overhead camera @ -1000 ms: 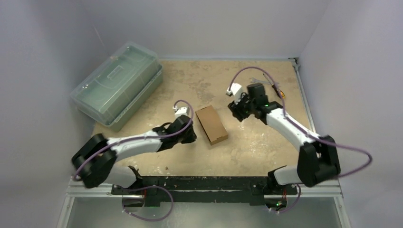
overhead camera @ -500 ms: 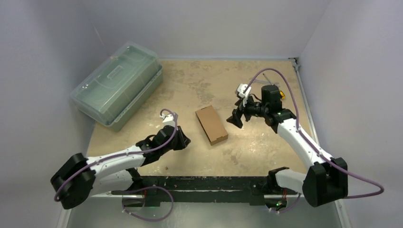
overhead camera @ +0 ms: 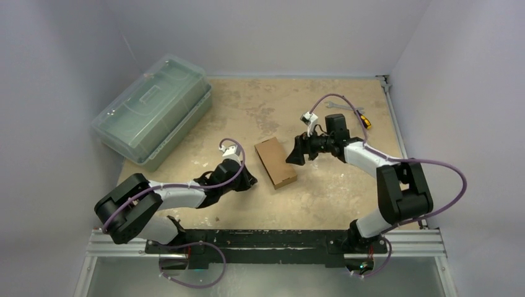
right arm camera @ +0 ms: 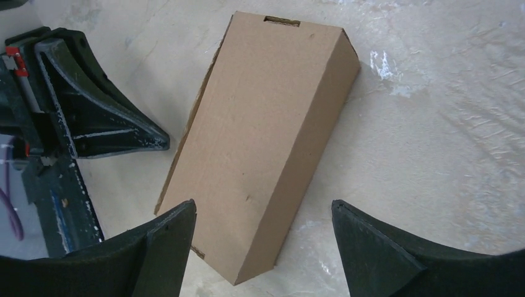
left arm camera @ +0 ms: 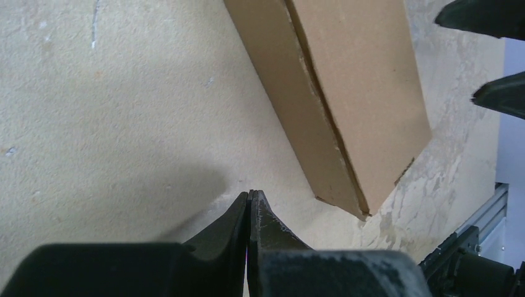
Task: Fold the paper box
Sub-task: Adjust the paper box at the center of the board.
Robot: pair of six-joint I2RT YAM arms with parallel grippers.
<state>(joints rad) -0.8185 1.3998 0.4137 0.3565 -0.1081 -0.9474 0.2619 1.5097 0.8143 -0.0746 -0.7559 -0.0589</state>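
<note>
Having edged closer, the wide-spread right hand (overhead camera: 291, 154) and the closed, empty left hand (overhead camera: 250, 181) are flanking the plain brown cardboard paper box (overhead camera: 275, 163) lying on the tabletop (overhead camera: 247, 105), its far end cropped in the left wrist view.

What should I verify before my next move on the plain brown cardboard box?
1. Lie of the plain brown cardboard paper box: ok, flat on the tan table.
2. Opening of the right gripper: ok, fingers spread apart.
3. Readiness of the left gripper to grasp: not ok, shut and empty.
4. Gap between left gripper and box: ok, visible in its wrist view.
5. Gap between right gripper and box: ok, visible in its wrist view.
6. Closure of the box ends: cannot tell, partly hidden.
</note>
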